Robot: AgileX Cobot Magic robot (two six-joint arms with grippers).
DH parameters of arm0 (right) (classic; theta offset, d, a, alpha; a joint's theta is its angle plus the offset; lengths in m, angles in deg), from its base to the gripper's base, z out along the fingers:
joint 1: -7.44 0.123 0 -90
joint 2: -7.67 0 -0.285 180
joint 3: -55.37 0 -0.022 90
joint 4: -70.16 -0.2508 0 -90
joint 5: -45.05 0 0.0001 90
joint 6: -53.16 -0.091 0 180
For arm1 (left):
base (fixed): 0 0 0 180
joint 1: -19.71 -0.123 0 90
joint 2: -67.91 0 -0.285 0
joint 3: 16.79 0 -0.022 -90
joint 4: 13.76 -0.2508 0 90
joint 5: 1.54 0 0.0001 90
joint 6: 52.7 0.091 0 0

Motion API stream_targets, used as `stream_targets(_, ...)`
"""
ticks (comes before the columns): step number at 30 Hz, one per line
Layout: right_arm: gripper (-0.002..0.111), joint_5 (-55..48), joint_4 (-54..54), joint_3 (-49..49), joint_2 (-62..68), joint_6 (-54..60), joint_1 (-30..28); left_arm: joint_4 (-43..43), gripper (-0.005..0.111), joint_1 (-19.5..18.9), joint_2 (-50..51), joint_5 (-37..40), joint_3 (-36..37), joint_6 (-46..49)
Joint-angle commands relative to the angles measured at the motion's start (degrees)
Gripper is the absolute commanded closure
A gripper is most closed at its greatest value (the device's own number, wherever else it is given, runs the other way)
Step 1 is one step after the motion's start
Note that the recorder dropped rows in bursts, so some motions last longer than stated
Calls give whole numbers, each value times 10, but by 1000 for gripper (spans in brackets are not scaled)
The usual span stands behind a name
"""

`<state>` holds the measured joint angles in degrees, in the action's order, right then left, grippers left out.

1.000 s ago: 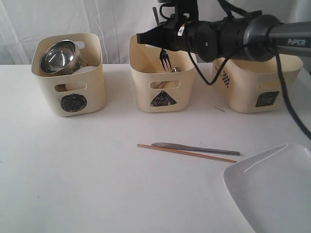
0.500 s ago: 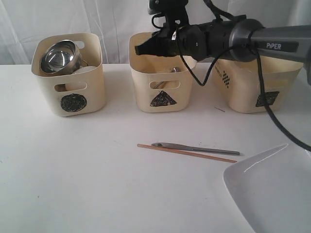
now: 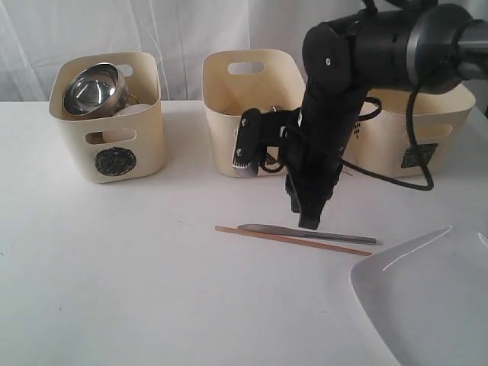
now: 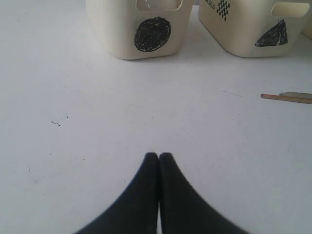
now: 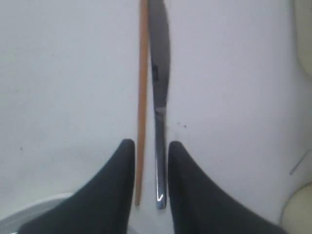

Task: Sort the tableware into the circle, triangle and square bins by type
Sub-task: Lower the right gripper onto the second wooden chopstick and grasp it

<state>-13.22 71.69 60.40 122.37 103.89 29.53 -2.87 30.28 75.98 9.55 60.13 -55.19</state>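
Observation:
A steel knife (image 3: 335, 236) and a wooden chopstick (image 3: 259, 234) lie side by side on the table in front of the bins. My right gripper (image 3: 309, 221) points down over them, open. In the right wrist view both the knife (image 5: 158, 63) and the chopstick (image 5: 143, 73) run between the fingers of the right gripper (image 5: 151, 145). The circle bin (image 3: 114, 145) holds a steel bowl (image 3: 91, 88). The triangle bin (image 3: 221, 114) and the square bin (image 3: 396, 145) stand to its right. My left gripper (image 4: 159, 156) is shut and empty, well above bare table.
The large white plate (image 3: 427, 297) lies at the front right, near the knife's handle end. The right arm's body covers part of the triangle bin's front. In the left wrist view the circle bin (image 4: 117, 29) and triangle bin (image 4: 243, 34) stand ahead.
The right arm held a fork over the triangle bin, let it go there, then swung down to the knife and chopstick with its jaws open. The left gripper has not moved.

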Motion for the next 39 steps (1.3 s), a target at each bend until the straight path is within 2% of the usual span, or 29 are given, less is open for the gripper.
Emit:
stream_targets(1, 78, 20, -2, -23, 6, 47, 9, 2, 107, -1, -3, 0, 3, -1)
stream_targets(5, 71, 41, -4, -36, 30, 47, 13, 2, 107, -1, -3, 0, 3, -1)
stream_targets(26, 71, 78, 13, -36, 96, 47, 18, 2, 107, -1, -3, 0, 3, -1)
stream_targets(32, 61, 90, 23, -36, 103, 47, 18, 2, 107, -1, -3, 0, 3, -1)
stream_targets(39, 61, 99, 32, -36, 129, 47, 18, 2, 107, -1, -3, 0, 3, -1)
